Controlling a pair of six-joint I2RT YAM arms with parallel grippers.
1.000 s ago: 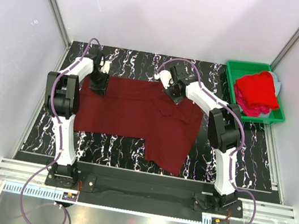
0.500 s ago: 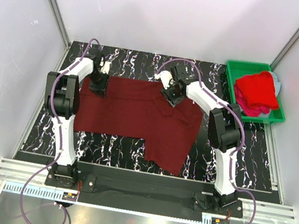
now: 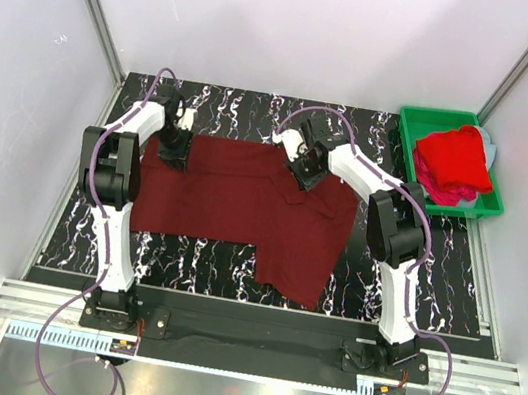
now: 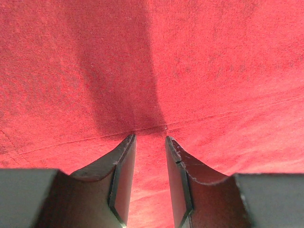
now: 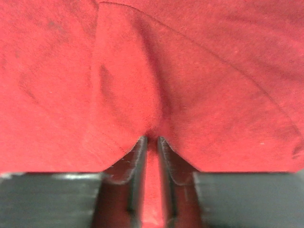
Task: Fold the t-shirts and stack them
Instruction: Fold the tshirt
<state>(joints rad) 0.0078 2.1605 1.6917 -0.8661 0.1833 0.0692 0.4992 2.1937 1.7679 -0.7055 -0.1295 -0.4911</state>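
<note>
A dark maroon t-shirt (image 3: 233, 202) lies on the black marbled table (image 3: 229, 105) with its back side folded over. My left gripper (image 3: 173, 150) stands at its back left edge. In the left wrist view its jaws (image 4: 149, 137) stand a little apart, tips down at the edge of the folded-over layer, with flat cloth (image 4: 213, 57) showing through the gap. My right gripper (image 3: 300, 175) is at the shirt's back edge toward the right end. Its jaws (image 5: 152, 138) are nearly together, with a ridge of the cloth (image 5: 213, 71) puckered between them. A bright red t-shirt (image 3: 456, 157) and a pink one (image 3: 447, 195) lie bunched in the bin.
The green plastic bin (image 3: 406, 145) sits at the back right corner of the table. White enclosure walls with metal posts stand close on three sides. A black rail (image 3: 242, 331) with both arm bases runs along the near edge.
The right gripper edged slightly toward the front and its jaws opened, then closed in on the cloth. The left arm and the shirt's outline stayed put.
</note>
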